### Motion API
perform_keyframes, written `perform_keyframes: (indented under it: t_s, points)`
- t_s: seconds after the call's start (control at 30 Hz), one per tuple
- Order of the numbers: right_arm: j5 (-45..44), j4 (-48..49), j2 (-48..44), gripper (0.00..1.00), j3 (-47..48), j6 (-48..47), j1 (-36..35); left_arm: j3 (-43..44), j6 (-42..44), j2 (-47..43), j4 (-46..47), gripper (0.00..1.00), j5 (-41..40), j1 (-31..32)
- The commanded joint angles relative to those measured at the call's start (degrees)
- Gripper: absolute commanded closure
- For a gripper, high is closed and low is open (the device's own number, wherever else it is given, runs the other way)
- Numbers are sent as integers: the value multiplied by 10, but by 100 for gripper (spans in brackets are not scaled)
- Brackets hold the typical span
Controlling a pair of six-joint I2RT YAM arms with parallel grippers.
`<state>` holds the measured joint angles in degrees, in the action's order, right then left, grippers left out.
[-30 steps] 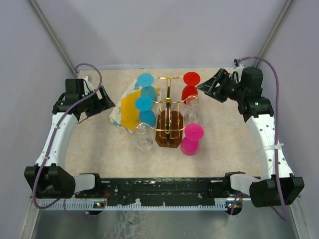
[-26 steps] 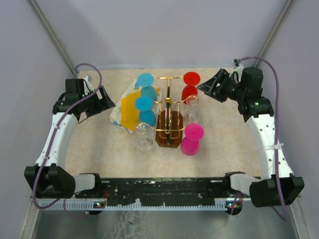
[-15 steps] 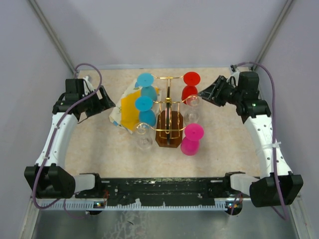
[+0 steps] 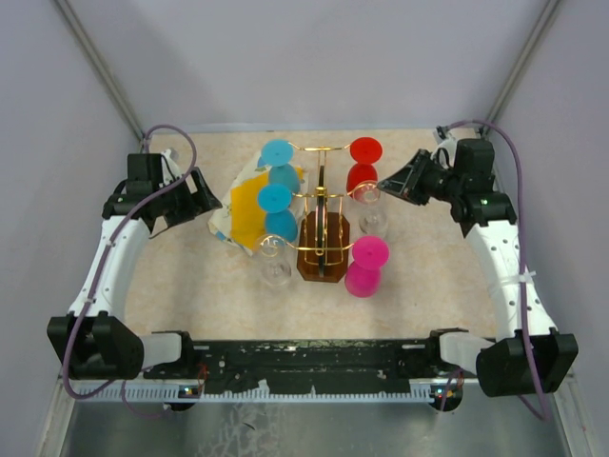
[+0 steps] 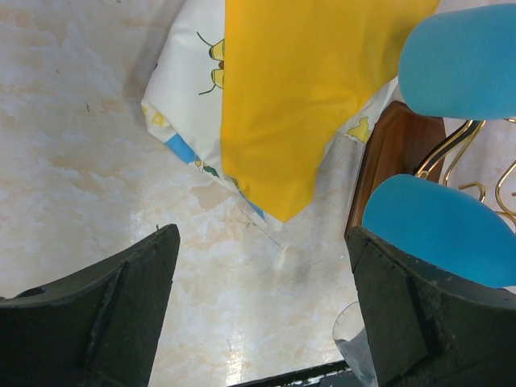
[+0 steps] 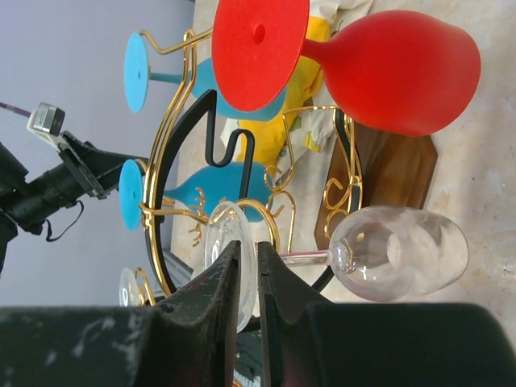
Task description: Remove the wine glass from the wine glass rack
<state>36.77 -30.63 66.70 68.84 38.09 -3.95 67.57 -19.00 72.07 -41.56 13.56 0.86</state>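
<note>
Clear wine glass [image 6: 399,254] hangs on wine glass rack [image 4: 324,252], R side, just beside red glass [image 6: 395,72]. R gripper [image 6: 249,251] jaws near-closed astride glass foot; can't tell if gripped. L gripper [image 5: 262,234] released, left of rack, over worktop [image 5: 81,121].

six wine glasses [image 4: 277,152] [image 4: 275,197] [image 4: 365,149] [image 4: 369,252] [image 4: 374,225] [image 4: 277,274], one wine glass rack [image 4: 314,238] and one yellow-and-white cloth [image 4: 245,205].

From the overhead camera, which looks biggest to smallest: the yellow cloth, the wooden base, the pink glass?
1. Yellow cloth.
2-3. Wooden base and pink glass look roughly alike; the glass may sit nearer the camera, so unranked.
</note>
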Motion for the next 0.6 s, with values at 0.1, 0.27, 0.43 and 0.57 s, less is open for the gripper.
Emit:
perform_keyframes:
  t_s: [0.1,0.27,0.43,0.57]
  points:
    - [65,45,-24,84,-18,6,1,-6,3,-12,13,9,12,-1]
    - [88,70,-22,81,-36,18,1,-10,3,-10,15,9,15,-1]
    - [108,96,-23,91,-50,29,0,-15,3,-8,17,9,15,-1]
    - [113,108,-23,100,-49,37,1,-16,3,-6,18,9,15,-1]
